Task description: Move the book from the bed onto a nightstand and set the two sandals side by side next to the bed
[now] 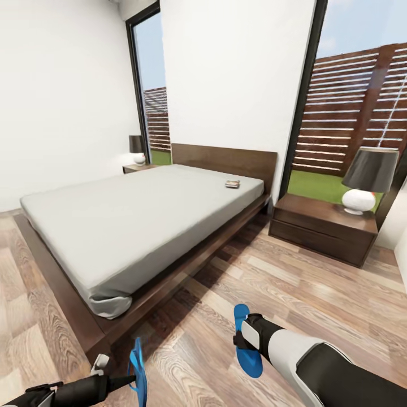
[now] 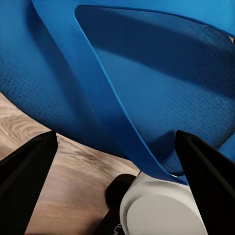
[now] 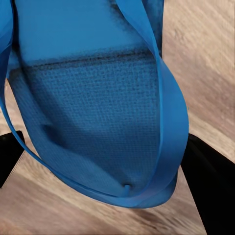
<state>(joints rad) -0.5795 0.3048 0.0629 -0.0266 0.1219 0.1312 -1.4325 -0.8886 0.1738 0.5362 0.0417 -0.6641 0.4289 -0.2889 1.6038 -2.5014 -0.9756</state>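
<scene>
In the head view, the book (image 1: 232, 183) lies on the bed (image 1: 135, 220), on the grey mattress near the headboard. A dark nightstand (image 1: 316, 229) with a lamp stands right of the bed; the other nightstand (image 1: 137, 168) is at the far side. My left gripper (image 1: 128, 380) is shut on one blue sandal (image 1: 137, 370), held on edge just off the bed's near corner. The right gripper (image 1: 242, 339) is shut on the other sandal (image 1: 247, 353), held flat over the floor. Up close, blue sandal (image 2: 147, 83) sits between dark fingers (image 2: 24, 181), and sandal (image 3: 98, 117) between fingers (image 3: 210, 186).
Wood-plank floor (image 1: 294, 294) spreads between the bed and the right nightstand. A lamp (image 1: 367, 181) stands on that nightstand and a smaller one (image 1: 137, 148) on the far nightstand. Tall windows flank the headboard wall. A white rounded robot part (image 2: 161, 210) shows below the left sandal.
</scene>
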